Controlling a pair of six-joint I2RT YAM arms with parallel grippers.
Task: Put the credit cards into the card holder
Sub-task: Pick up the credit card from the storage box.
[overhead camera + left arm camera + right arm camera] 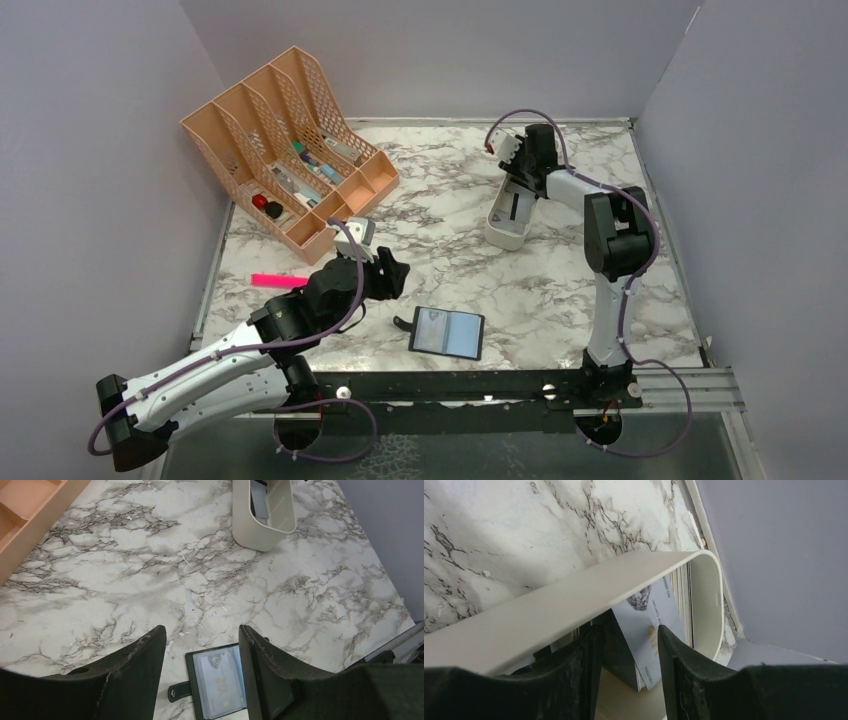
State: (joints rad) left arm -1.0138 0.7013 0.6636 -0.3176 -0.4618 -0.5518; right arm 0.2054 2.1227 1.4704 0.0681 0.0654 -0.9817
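The card holder, a black wallet with a strap, lies open on the marble near the front; a pale card shows under its clear sleeve. My left gripper hangs open just left of it, and in the left wrist view the fingers straddle its edge from above. The credit cards stand as a leaning stack inside a white oblong bin. My right gripper is down in that bin, jaws apart on either side of the stack, with the right fingertip against the front grey card.
An orange mesh organiser with small items stands at the back left. A pink strip lies left of my left arm. Grey walls close in the table on three sides. The bin's rim runs close along my right fingers.
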